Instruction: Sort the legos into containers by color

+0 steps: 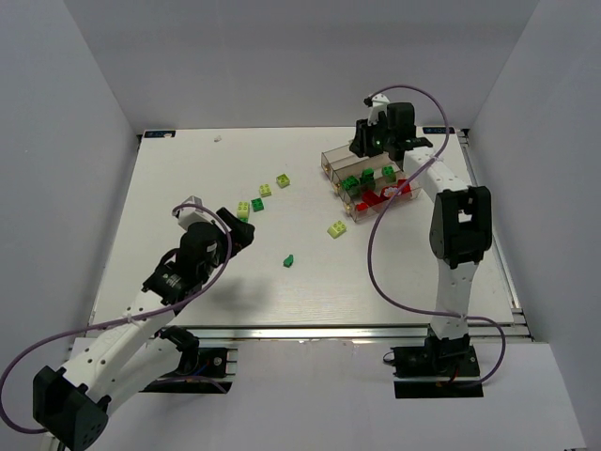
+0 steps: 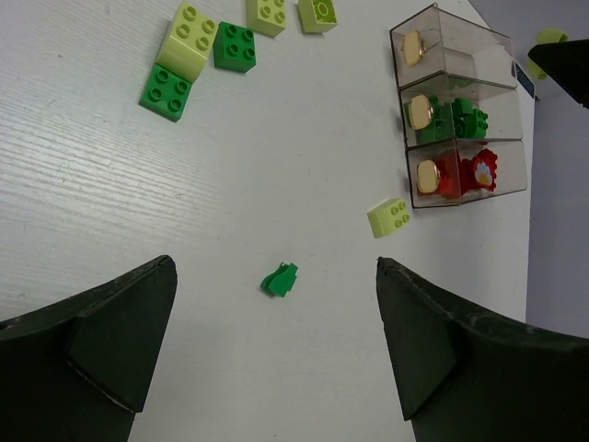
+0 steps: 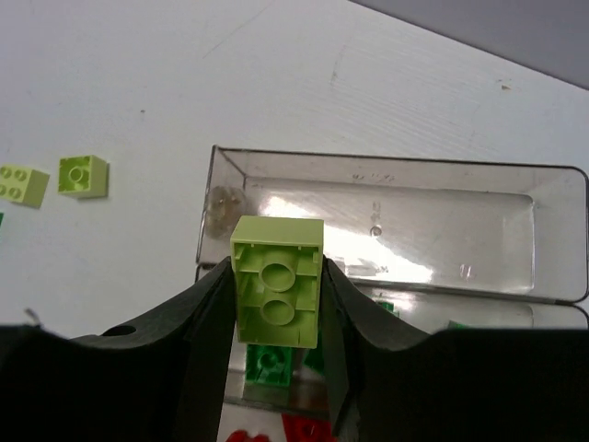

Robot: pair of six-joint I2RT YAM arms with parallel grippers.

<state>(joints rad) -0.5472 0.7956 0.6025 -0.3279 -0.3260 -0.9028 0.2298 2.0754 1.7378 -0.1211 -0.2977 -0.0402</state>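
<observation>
I've got the right gripper (image 3: 276, 318) stretched out to the back, right of centre, wrist tipped down, clamped on a pale green brick (image 3: 277, 267) above the empty bin (image 3: 442, 221). The left gripper (image 2: 276, 267) hangs low over the table (image 2: 110, 184), fingers (image 2: 110, 341) spread wide, with a small dark green brick (image 2: 279, 278) lying just ahead.

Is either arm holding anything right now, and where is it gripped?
The right gripper holds a yellow-green brick, its fingers pinching the two opposite side walls, hollow underside facing the wrist camera. The left gripper is open and empty.
</observation>
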